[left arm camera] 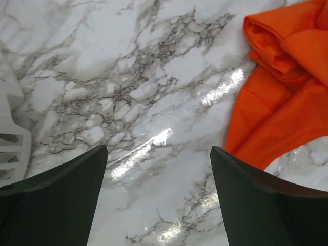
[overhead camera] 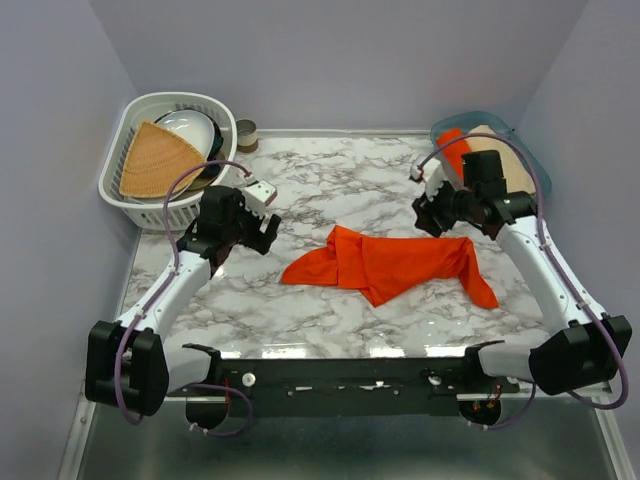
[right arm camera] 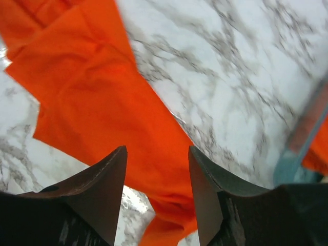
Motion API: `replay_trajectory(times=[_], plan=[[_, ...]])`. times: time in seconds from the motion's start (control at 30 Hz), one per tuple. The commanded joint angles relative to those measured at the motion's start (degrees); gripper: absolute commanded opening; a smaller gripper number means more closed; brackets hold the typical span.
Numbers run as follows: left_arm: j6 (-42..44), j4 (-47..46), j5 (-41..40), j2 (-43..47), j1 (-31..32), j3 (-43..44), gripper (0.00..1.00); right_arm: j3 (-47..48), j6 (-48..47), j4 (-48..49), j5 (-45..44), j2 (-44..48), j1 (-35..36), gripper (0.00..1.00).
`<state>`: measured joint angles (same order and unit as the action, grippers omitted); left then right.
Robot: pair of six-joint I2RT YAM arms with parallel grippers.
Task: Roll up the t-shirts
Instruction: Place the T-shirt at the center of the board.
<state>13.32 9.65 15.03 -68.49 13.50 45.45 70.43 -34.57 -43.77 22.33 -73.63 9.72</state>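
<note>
One orange-red t-shirt [overhead camera: 390, 262] lies crumpled and stretched sideways in the middle of the marble table [overhead camera: 330, 320]. A second t-shirt [overhead camera: 452, 146] shows in the teal bin at the back right. My left gripper [overhead camera: 262, 228] hovers left of the spread shirt, its jaws wide open over bare marble [left arm camera: 156, 148]; the shirt's left end [left arm camera: 282, 102] lies to its right. My right gripper [overhead camera: 428, 218] hangs above the shirt's right end, open, with the cloth [right arm camera: 102, 102] lying below and between the fingers [right arm camera: 156, 148], not pinched.
A white basket [overhead camera: 130, 192] at the back left holds a tan woven mat [overhead camera: 155, 160] and a bowl [overhead camera: 190, 128]; a small can [overhead camera: 245, 133] stands beside it. The teal bin [overhead camera: 530, 160] sits close behind my right gripper. Walls enclose the table.
</note>
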Motion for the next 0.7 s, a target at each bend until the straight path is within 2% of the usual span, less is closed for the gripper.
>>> replay_trajectory(times=[0.0,0.13,0.27,0.4,0.67], plan=[[-0.92,6.35,7.65,0.11,0.04,-2.20,0.92,-2.05,-12.00,-0.62,6.07,-2.92,10.55,0.61],[0.47,7.31,5.19,1.69,0.13,-2.65,0.93,-1.36,-9.39,2.81,6.41,-9.76,14.71,0.61],[1.71,8.81,4.22,2.66,0.04,-2.47,0.94,4.79,-2.02,4.74,7.29,-21.79,15.42,0.63],[0.92,8.02,4.92,3.01,0.13,-3.09,0.94,10.15,-0.94,5.27,8.00,-28.74,16.73,0.63],[1.53,7.40,3.61,4.06,0.04,-3.79,0.94,20.17,-1.65,-3.32,4.49,-39.22,19.11,0.59]])
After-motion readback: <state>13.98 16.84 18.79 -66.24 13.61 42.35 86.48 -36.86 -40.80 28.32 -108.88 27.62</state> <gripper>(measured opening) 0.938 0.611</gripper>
